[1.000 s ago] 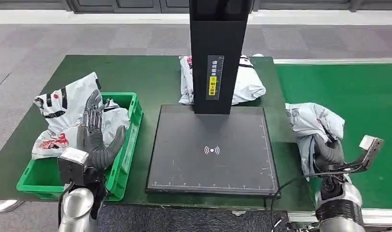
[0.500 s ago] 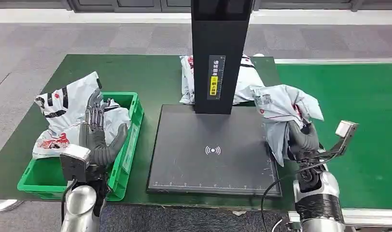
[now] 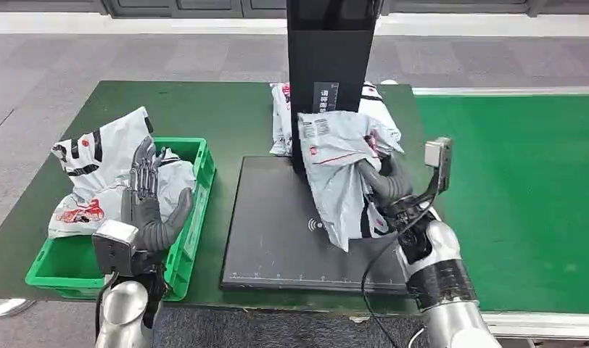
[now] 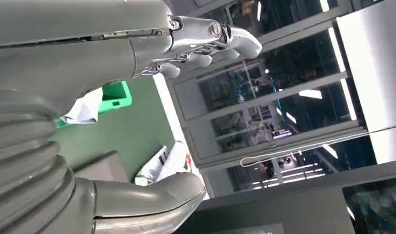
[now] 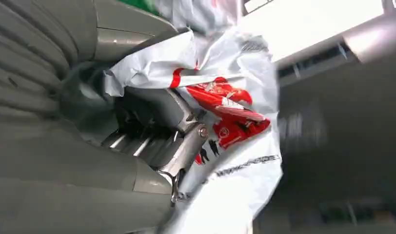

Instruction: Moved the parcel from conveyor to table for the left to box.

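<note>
Right hand [image 3: 384,187] grips grey poly-mailer parcel [image 3: 338,174], held above black scanner pad [image 3: 277,239], in front of black column [image 3: 328,65]. Printed label on parcel, red markings, text unreadable. Left hand [image 3: 148,206] empty, fingers spread, over green crate [image 3: 194,217] holding bagged parcels [image 3: 96,163].

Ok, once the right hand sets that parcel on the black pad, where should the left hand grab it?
Probably the parcel's upper left part, coming from the crate side. The right hand holds its right edge, the lower end hangs loose and crumpled, and the open left hand waits on the crate side.
</note>
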Robot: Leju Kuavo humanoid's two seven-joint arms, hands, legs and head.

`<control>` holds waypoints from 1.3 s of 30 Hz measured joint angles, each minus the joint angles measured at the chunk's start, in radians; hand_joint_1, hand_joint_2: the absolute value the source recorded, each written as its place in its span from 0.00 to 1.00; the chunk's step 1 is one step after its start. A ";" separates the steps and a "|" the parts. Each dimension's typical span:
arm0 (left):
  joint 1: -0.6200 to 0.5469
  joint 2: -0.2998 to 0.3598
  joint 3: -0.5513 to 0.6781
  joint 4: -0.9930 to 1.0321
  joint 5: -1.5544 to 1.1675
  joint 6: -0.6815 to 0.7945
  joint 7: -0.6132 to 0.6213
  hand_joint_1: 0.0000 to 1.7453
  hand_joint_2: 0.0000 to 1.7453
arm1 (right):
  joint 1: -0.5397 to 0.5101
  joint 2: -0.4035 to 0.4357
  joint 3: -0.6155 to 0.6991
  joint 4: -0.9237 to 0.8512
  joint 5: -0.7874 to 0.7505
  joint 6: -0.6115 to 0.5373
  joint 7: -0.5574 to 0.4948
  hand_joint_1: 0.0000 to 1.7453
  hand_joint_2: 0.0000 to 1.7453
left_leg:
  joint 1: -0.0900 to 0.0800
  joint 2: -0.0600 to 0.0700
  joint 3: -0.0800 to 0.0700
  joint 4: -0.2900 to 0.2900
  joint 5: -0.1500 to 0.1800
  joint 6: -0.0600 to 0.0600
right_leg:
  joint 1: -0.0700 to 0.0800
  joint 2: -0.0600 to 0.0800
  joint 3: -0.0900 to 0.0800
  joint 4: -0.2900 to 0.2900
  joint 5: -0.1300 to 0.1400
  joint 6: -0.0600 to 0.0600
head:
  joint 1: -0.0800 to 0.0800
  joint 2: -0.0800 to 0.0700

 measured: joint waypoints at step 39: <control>0.034 0.005 -0.008 0.005 0.031 0.032 0.002 0.00 1.00 | -0.253 0.087 0.618 0.411 0.518 -0.174 0.047 0.00 0.00 | 0.000 -0.003 -0.002 0.000 0.001 0.000 | 0.000 -0.003 -0.001 0.000 0.000 0.000 | 0.000 0.000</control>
